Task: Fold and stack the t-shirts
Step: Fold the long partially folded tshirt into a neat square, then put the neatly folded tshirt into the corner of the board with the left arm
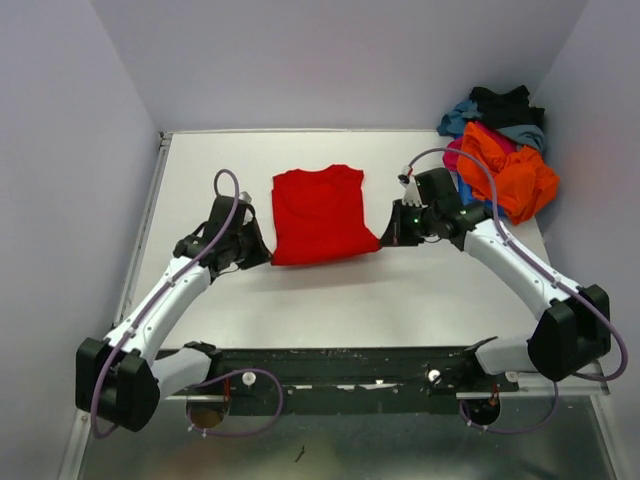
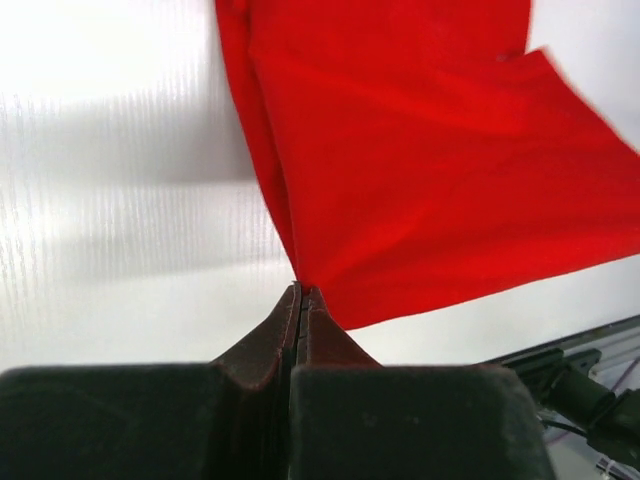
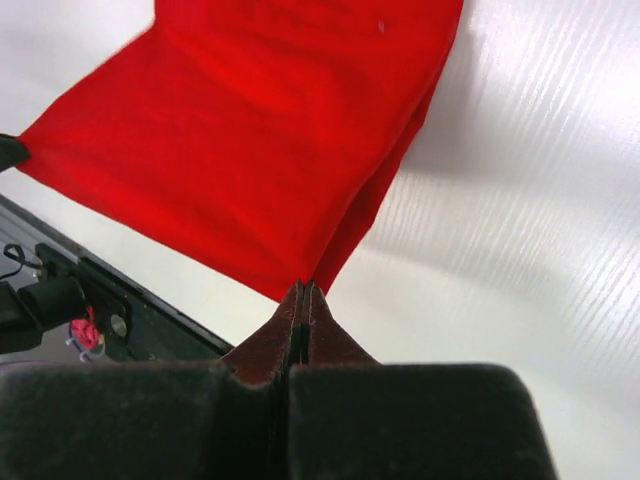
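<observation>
Red shirt [image 1: 318,215] sits mid-table, already narrowed to a rough rectangle. Left gripper [image 2: 300,296] is clamped on its near-left corner and right gripper [image 3: 303,296] on its near-right corner. Both jaw pairs are closed, with only a sliver of cloth at the very tips. The near edge looks raised off the table [image 1: 400,300] between them, going by the shadow under it in both wrist views.

Risks as I see them:
- Tip-only bite: any sideways tug could pull a corner out, so one side drops and the fold goes crooked.
- Cloth looks doubled along the side edges. A jaw may hold only one layer, and the other would get left behind on the carry-over.
- Arms out of sync heading to the far edge: slack or skew, and the near edge lands off-line.
- Pulling too flat: the whole shirt drags across the table instead of folding.
- Pile of other shirts [image 1: 505,150] sits far right, just behind the right arm. A wide swing could snag it.
</observation>
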